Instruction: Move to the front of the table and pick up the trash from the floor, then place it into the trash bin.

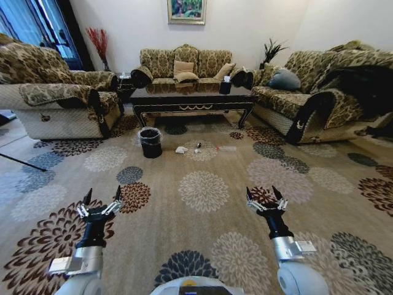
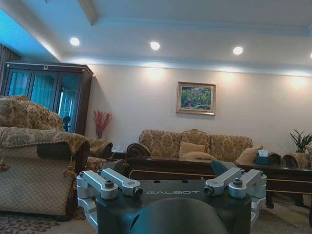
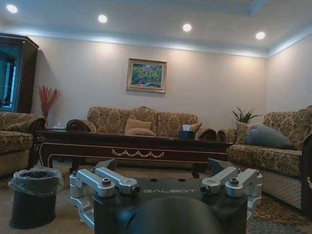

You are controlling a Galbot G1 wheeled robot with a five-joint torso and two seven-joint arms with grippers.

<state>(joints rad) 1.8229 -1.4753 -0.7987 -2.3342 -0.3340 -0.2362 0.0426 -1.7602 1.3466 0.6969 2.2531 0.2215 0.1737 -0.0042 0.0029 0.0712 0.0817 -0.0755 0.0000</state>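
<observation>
The dark-brown table (image 1: 193,99) stands far ahead, between the sofas; it also shows in the right wrist view (image 3: 131,151) and the left wrist view (image 2: 195,170). The black trash bin (image 1: 150,142) with a clear liner sits on the floor in front of the table's left end, seen too from the right wrist (image 3: 34,195). To its right lies the trash: a white paper wad (image 1: 181,149), a small dark piece (image 1: 198,146) and a pale scrap (image 1: 226,148). My left gripper (image 1: 101,203) and right gripper (image 1: 265,196) hover open and empty low over the carpet, far short of the trash.
Patterned sofas flank the room: one on the left (image 1: 49,92), one on the right (image 1: 319,98), one behind the table (image 1: 184,64). A dark teal-blue tissue box (image 1: 225,86) sits on the table. Open flowered carpet (image 1: 202,190) stretches between me and the trash.
</observation>
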